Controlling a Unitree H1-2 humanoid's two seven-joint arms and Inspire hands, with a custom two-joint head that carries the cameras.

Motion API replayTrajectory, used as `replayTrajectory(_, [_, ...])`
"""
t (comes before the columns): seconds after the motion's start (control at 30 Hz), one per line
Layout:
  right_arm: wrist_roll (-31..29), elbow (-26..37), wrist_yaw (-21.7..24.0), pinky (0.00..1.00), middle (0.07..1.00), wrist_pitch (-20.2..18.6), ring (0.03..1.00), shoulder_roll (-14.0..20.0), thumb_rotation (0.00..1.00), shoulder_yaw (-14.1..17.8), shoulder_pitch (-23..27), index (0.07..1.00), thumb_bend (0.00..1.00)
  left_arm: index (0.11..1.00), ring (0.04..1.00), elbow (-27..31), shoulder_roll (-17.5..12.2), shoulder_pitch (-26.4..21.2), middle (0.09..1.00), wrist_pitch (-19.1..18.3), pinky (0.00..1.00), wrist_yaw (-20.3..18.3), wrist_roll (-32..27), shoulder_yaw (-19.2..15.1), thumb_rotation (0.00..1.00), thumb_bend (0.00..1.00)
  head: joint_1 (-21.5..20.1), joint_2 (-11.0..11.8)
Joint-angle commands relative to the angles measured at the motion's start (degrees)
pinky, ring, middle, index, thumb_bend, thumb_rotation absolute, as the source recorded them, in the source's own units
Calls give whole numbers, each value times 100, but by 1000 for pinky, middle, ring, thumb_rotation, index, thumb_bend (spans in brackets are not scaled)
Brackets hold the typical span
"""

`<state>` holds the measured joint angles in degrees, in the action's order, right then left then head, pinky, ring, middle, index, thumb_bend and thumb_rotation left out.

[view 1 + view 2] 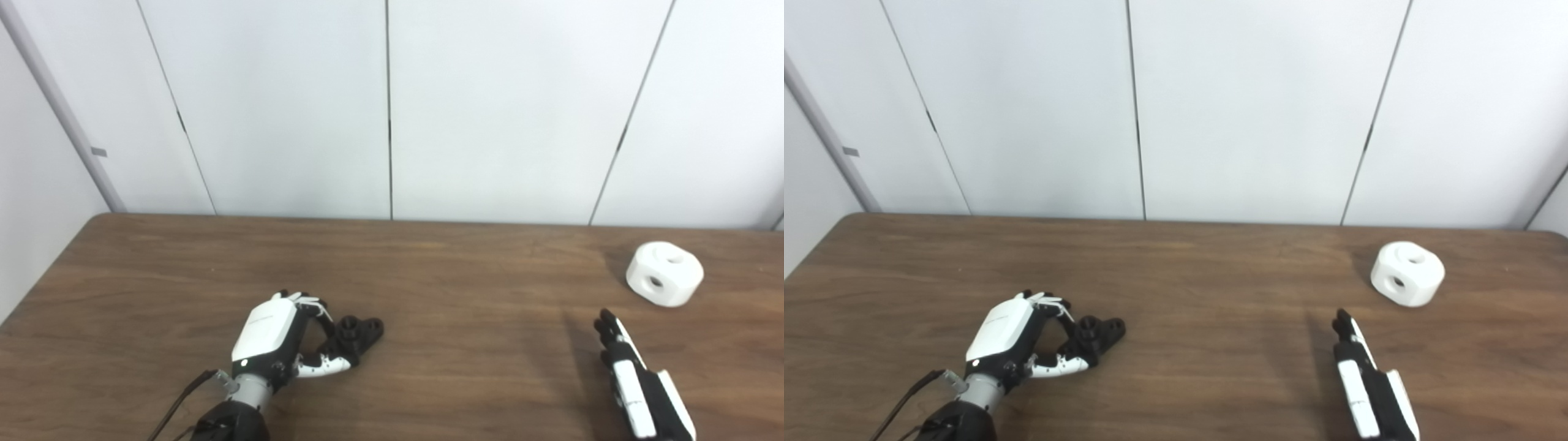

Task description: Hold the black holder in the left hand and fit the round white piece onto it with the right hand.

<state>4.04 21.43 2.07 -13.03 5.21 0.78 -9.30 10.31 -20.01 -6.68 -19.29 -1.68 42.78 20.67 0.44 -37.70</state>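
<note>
**K:** Two parts on the worktop [429, 269], neither joined yet. Black holder [358, 334] sits near-left, lying flat on the wood. Round white piece [664, 272] is far-right, well apart from it.

**M:** Left hand [275, 337] status?

**K:** Curled round the holder's left end, fingers [306, 301] over the far side, thumb coming in from the near side. Contact looks likely, but the holder is resting on the worktop, not lifted. Can't tell if the grip is actually tight. I'd call it closed on the holder.

**M:** Why that end?

**K:** My read: it leaves the right end with the raised boss free, so the white piece has somewhere to seat.

**M:** Right hand [637, 380]?

**K:** Near-right, edge-on to both cameras, fingers extended and pointing far, toward the white piece. Empty. It's short of the piece, not touching. Whether the fingers are spread or together I can't tell from this angle.

**M:** White piece orientation?

**K:** One hole up, one hole facing near. Which bore mates with the holder isn't clear; it may need turning once picked up.
</note>
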Motion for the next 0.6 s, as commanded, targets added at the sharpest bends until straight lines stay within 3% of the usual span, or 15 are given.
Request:
replayTrajectory(0.0, [46,292,-19,1000,969,23,1000,-59,1000,-44,-13,968,602,485,904,206,28,37,795,168,1000,-166,128,107,48,521,-17,-48])
replayTrajectory(0.57, [97,946,-41,1000,958,-673,996,15,1000,82,49,966,638,486,900,897,213,555,790,479,1000,-585,623,199,48,521,-334,-594])
